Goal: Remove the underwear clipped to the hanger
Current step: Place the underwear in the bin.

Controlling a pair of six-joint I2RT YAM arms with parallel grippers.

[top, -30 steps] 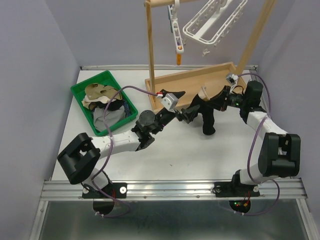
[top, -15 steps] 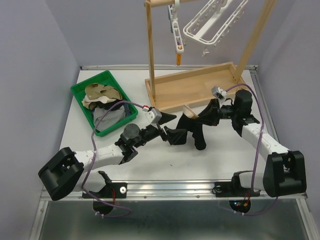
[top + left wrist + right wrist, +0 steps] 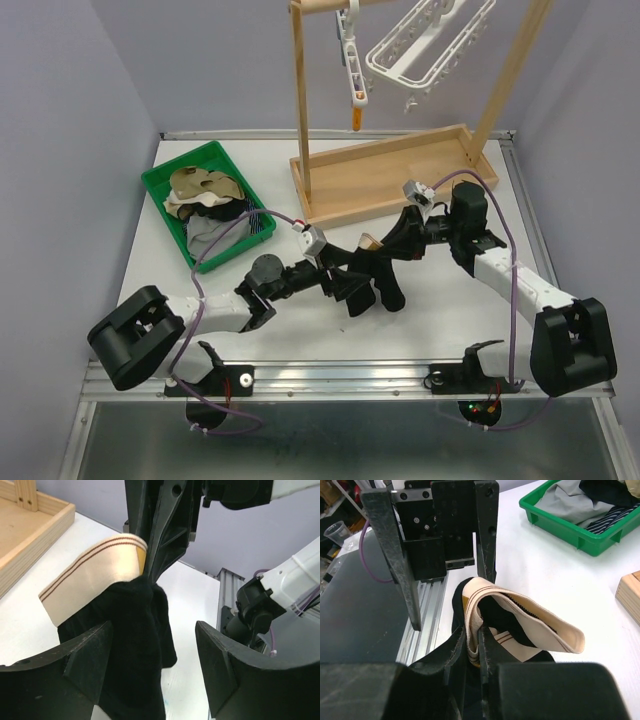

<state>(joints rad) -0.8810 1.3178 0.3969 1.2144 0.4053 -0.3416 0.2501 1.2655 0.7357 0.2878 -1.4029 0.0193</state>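
The white table (image 3: 440, 330) carries a wooden stand (image 3: 380, 172) at its far side, and above the stand's tray hangs the white clip hanger (image 3: 425, 50), with no cloth showing on the part of it in view. To the left sits a green bin (image 3: 178, 162) holding a pile of underwear (image 3: 210, 205) in tan, grey and navy stripe, so it reads as the drop-off place. The two arms meet low over the bare middle of the table, between bin and stand, where a black underwear (image 3: 385, 285) hangs free of the hanger. The right gripper (image 3: 472, 640) has its jaws pinched narrow on the garment's cream waistband (image 3: 95, 587), leaving the black body to droop toward the table. That looks like a way of offering the cloth to the other arm. The left gripper (image 3: 152, 630) faces it with jaws standing wide, one on either side of the drooping cloth and not pressing it, seemingly set for a handover. The stand's near edge lies just behind the right wrist, which leaves little room to lift backward. The table to the left, toward the bin, looks open, and the near rail lies well apart from the cloth
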